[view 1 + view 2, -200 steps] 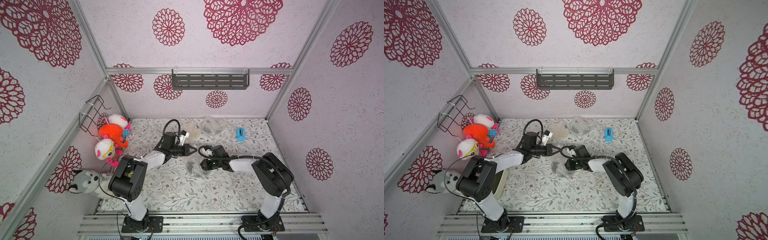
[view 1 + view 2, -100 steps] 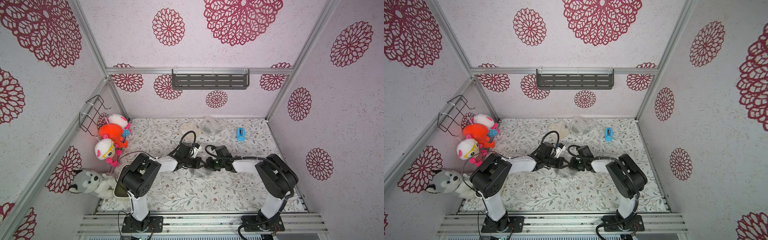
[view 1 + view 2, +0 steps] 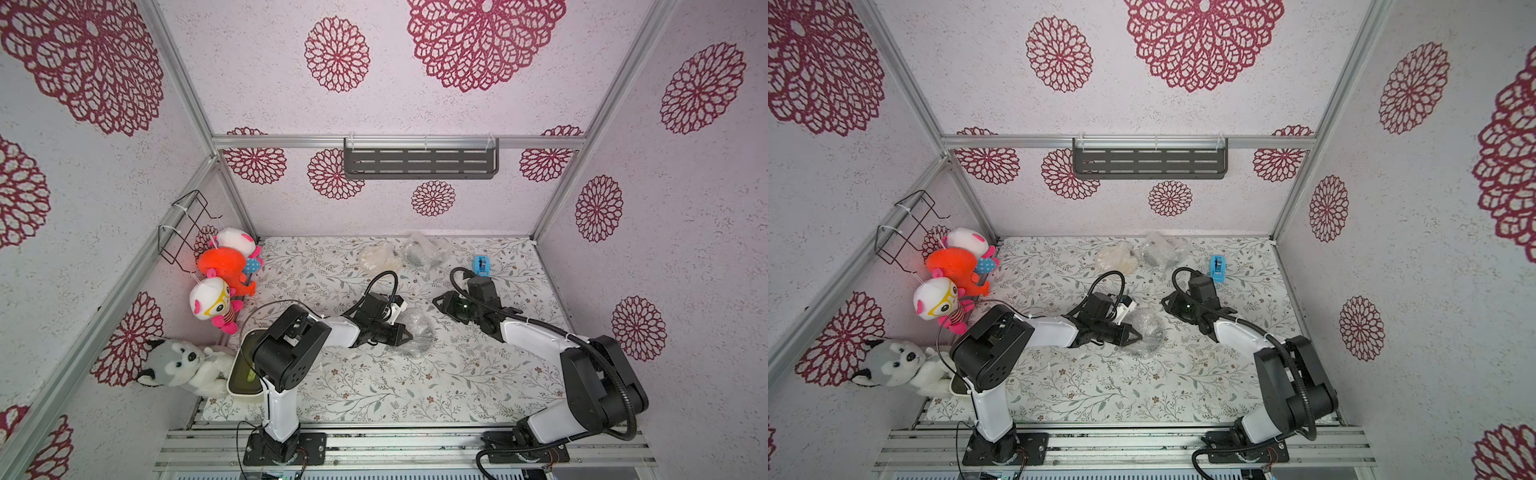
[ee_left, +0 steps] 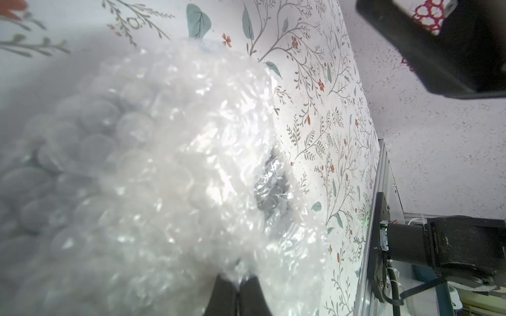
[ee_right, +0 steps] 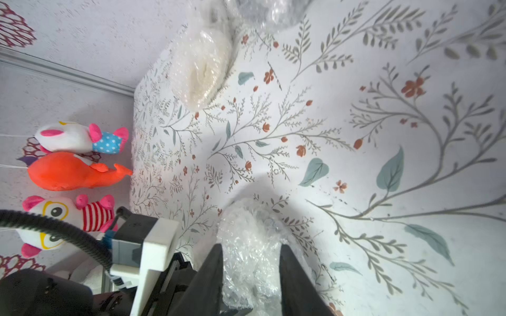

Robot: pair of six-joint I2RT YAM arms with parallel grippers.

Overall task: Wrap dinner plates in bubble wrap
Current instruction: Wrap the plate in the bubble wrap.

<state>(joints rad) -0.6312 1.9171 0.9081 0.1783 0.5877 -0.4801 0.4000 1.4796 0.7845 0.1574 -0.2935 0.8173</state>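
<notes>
Pinches the bubble wrap (image 3: 419, 337) tight in the closed left gripper (image 4: 238, 284), likely to stop it unrolling, with the right gripper (image 5: 251, 246) spread apart near its far right side.

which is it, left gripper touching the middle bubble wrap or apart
Touching: left wrist view shows the left gripper shut, pinching the bubble wrap.
</notes>
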